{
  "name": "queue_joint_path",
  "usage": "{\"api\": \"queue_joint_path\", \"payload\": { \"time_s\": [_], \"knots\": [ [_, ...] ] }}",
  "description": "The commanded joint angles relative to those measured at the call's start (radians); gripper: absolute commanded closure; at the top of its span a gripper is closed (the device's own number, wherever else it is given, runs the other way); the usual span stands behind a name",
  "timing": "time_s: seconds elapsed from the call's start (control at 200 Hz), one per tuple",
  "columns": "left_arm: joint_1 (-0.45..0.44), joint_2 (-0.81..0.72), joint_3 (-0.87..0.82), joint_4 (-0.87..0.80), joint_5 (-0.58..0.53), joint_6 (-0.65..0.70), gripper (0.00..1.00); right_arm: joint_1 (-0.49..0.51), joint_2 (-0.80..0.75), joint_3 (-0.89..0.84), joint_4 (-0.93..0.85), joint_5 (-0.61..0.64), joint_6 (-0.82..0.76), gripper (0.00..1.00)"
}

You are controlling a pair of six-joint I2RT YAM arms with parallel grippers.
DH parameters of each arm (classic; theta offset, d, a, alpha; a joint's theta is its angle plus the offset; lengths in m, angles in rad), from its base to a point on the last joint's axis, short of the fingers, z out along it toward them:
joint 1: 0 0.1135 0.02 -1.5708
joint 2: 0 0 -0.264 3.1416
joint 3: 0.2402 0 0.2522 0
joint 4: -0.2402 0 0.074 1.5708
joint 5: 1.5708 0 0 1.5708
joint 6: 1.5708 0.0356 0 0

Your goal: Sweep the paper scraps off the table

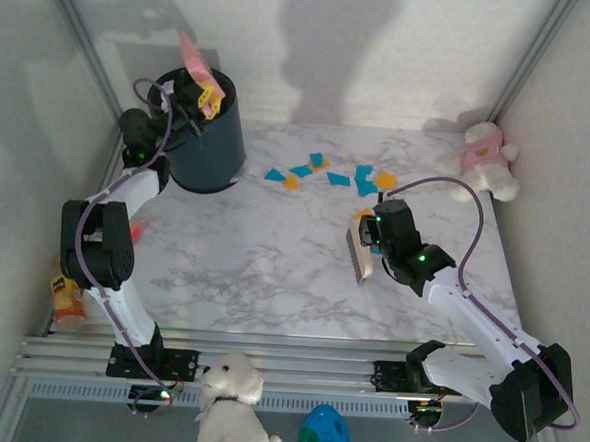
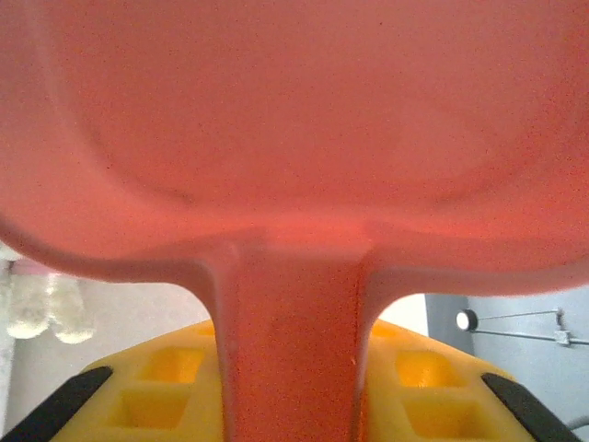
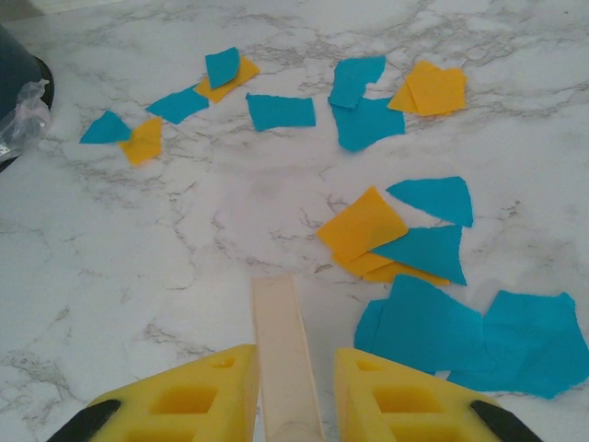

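Orange and blue paper scraps (image 1: 328, 173) lie scattered across the far middle of the marble table (image 1: 262, 269). In the right wrist view the paper scraps (image 3: 386, 230) spread ahead and to the right of the fingers. My right gripper (image 1: 372, 236) (image 3: 287, 396) is shut on the cream handle of a brush (image 3: 283, 341), whose head (image 1: 358, 255) is low over the table just in front of the nearest scraps. My left gripper (image 1: 204, 97) (image 2: 294, 387) is shut on the handle of a pink dustpan (image 1: 193, 59) (image 2: 294, 138), held tilted above a dark bin (image 1: 210, 141).
The bin stands at the table's far left; clear plastic lies at its base. A pink-and-white plush toy (image 1: 484, 157) sits at the far right corner. An orange bottle (image 1: 67, 302) lies off the left edge. A white plush dog (image 1: 228, 407) and a blue egg (image 1: 324, 433) sit below the front rail.
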Motion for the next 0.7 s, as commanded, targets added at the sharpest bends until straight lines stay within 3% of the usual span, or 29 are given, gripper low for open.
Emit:
{"api": "queue_joint_path", "payload": {
  "time_s": [0.0, 0.195, 0.401, 0.696],
  "knots": [
    [0.007, 0.000, -0.006, 0.119, -0.011, -0.028, 1.00, -0.008, -0.006, 0.024, 0.001, -0.010, 0.020, 1.00],
    [0.006, -0.043, 0.035, -0.113, 0.018, 0.173, 1.00, -0.007, -0.009, 0.019, 0.004, -0.008, 0.020, 1.00],
    [-0.009, -0.111, 0.208, -0.778, -0.008, 0.738, 1.00, -0.008, -0.015, 0.019, 0.008, -0.014, 0.021, 1.00],
    [-0.094, -0.141, 0.389, -1.274, -0.099, 1.233, 1.00, -0.011, -0.017, 0.007, 0.038, -0.031, 0.041, 1.00]
  ]
}}
